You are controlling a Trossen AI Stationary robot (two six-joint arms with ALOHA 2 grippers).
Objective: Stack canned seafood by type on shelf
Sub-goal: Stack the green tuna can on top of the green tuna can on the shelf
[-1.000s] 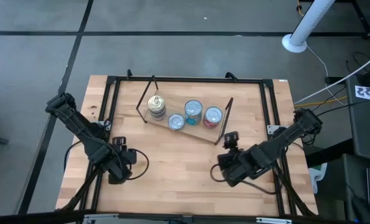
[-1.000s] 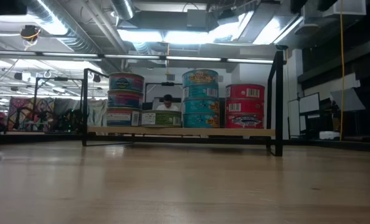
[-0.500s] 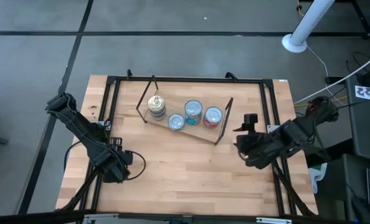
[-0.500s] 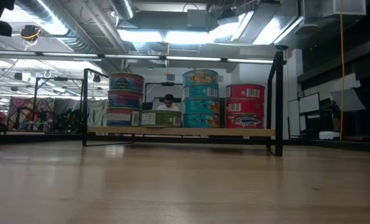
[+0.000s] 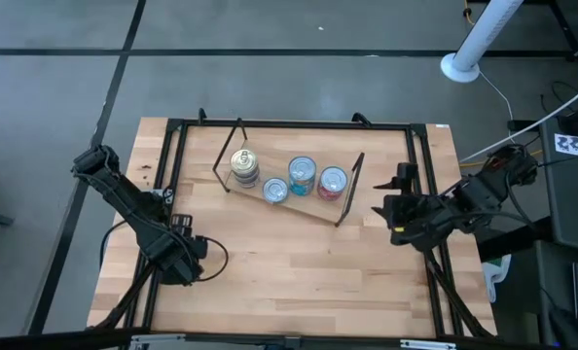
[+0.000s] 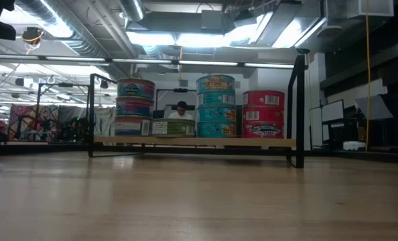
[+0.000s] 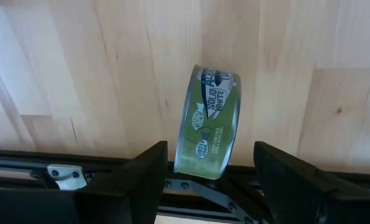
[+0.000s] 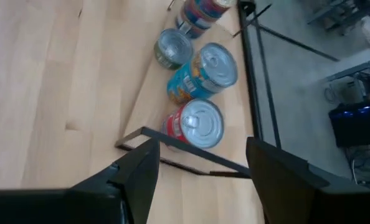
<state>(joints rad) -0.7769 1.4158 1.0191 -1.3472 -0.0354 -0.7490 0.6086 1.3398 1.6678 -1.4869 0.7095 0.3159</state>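
High view first: the left end effector (image 5: 184,261) sits low over the near-left part of the tabletop (image 5: 289,277). Its own wrist view shows the two fingers (image 7: 144,174) spread wide, with a green-labelled tin (image 7: 208,121) lying on its side between them but not touching either one. The tin's far end rests on the wood and its near end is at the black frame rail.

The right end effector (image 5: 394,206) is at the right edge of the tabletop, just beside the shelf's right end, its fingers (image 8: 138,168) parted and empty.

The shelf (image 5: 304,202) stands at the back of the tabletop. The low view shows a blue-labelled stack (image 6: 135,106), one low green tin (image 6: 173,127), a teal stack (image 6: 216,106) and a red stack (image 6: 262,114) in a row on it.
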